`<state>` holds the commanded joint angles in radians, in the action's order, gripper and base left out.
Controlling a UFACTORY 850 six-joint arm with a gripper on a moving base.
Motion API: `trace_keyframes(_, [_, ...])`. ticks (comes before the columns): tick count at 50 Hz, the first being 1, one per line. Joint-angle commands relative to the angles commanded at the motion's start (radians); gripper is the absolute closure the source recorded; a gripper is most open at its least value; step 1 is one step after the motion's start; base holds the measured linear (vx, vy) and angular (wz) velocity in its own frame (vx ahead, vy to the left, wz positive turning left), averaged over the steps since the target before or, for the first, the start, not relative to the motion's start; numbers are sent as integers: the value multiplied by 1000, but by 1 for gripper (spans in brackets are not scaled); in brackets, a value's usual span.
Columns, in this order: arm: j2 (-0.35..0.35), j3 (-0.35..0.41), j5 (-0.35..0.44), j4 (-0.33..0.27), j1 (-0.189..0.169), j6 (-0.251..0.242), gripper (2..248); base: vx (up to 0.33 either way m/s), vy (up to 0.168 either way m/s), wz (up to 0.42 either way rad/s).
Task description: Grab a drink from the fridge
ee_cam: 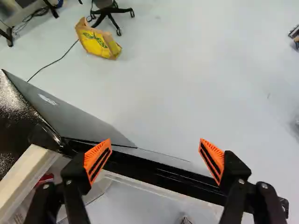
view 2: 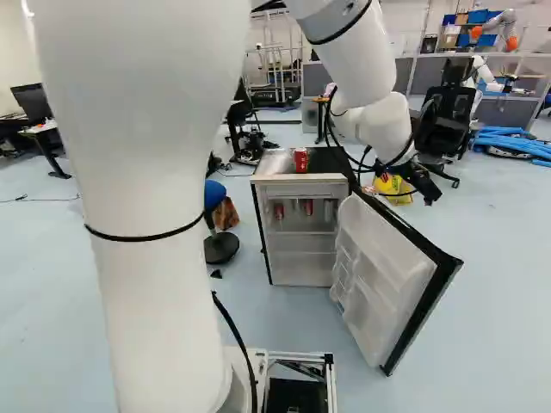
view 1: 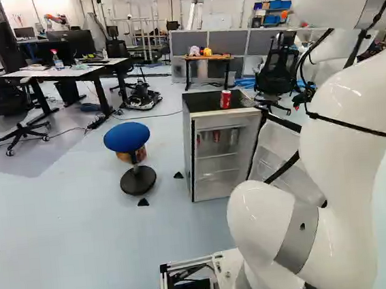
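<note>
While the fridge [view 2: 297, 179] has its door [view 2: 392, 280] wide open, I can see two small red cans [view 2: 308, 206] high up inside it. Another red can [view 1: 225, 99], shiny with a silver top, stands upright on the fridge. All of them are well apart from the gripper [view 2: 433, 194], off to its side, and in the right base view they are to the left of it. Only the wrist view shows how the gripper [ee_cam: 155, 143] is: its two fingers are spread wide, the orange pads [ee_cam: 96, 161] face each other, and it holds nothing. The door's black edge runs below them. The left base view shows a whole blue stool [view 1: 127, 137], but the right base view shows just part of it, because the big white arm [view 2: 155, 189] covers the rest
</note>
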<state>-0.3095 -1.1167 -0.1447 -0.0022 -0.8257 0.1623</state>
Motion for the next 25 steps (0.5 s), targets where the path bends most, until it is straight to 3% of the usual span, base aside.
trace_keyframes(25, [-119, -149, -214, 55, -17, 0, 3, 0, 0, 0])
